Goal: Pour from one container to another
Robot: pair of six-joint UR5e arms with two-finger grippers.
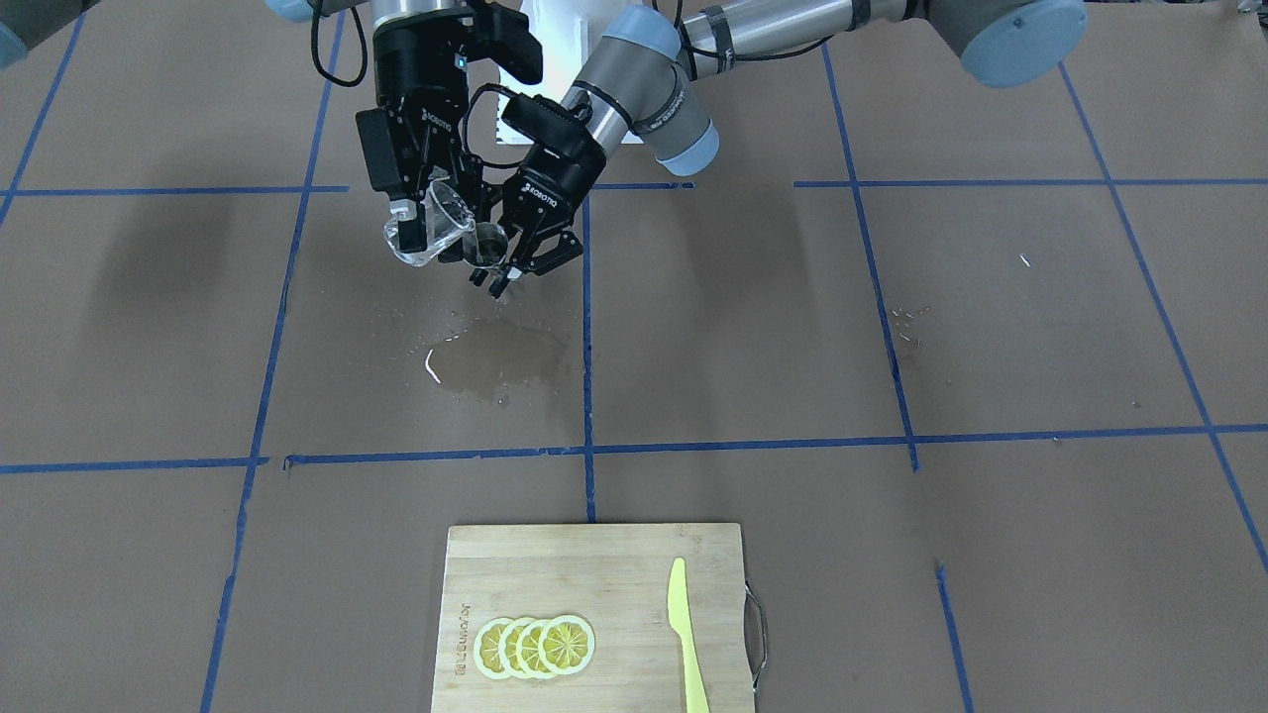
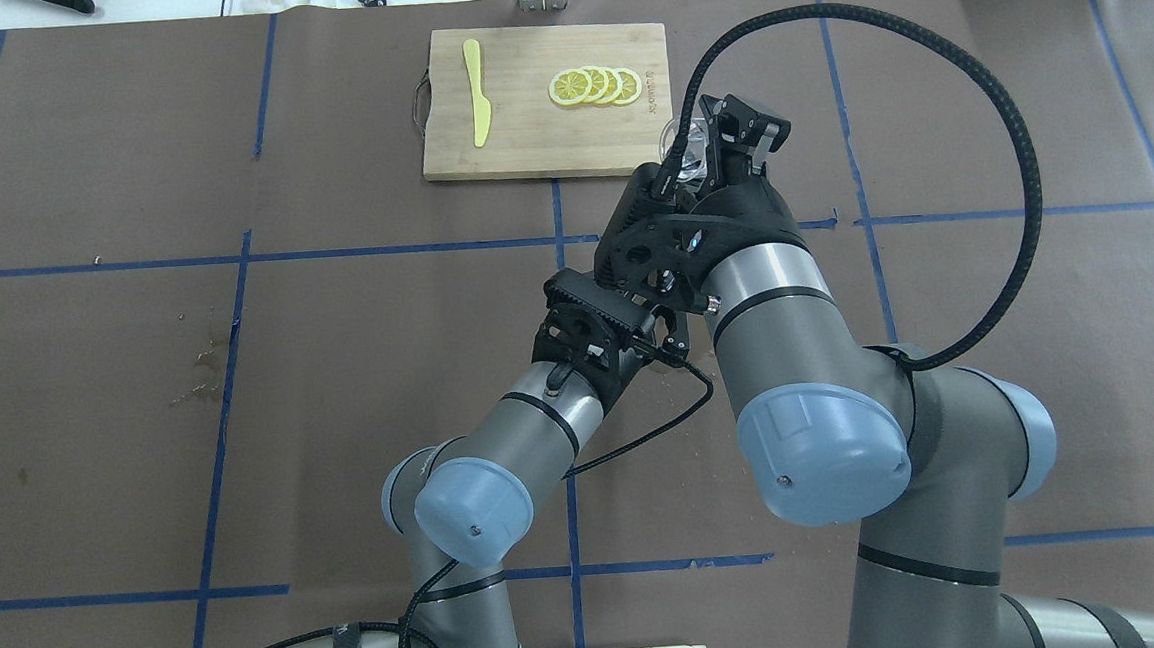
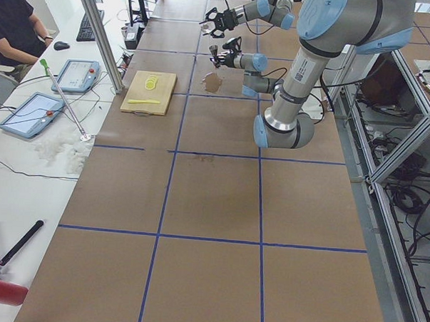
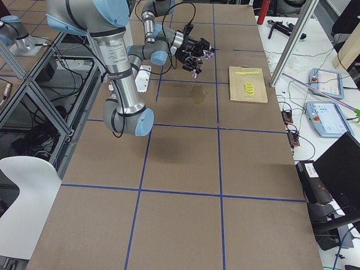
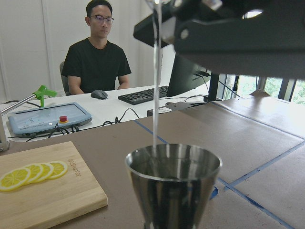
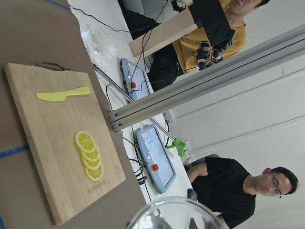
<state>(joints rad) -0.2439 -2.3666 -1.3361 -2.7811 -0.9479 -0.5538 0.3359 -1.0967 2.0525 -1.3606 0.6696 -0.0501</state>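
The clear glass tumbler (image 1: 433, 223) hangs tilted above the table, its mouth toward the steel jigger (image 1: 486, 243). My right gripper (image 1: 421, 213) is shut on the tumbler, whose rim shows at the bottom of the right wrist view (image 6: 174, 212). My left gripper (image 1: 510, 259) is shut on the jigger just beside and below the glass. In the left wrist view a thin stream of water (image 5: 156, 71) falls into the jigger's upper cup (image 5: 174, 181). From overhead the tumbler (image 2: 683, 147) peeks out by the right gripper's fingers (image 2: 741, 134); the jigger is hidden under the arms.
A wet puddle (image 1: 500, 358) lies on the brown table below the grippers. A wooden cutting board (image 1: 594, 584) holds lemon slices (image 1: 535, 646) and a yellow knife (image 1: 686, 634) at the table's far edge. People sit at a desk beyond it (image 5: 97, 57).
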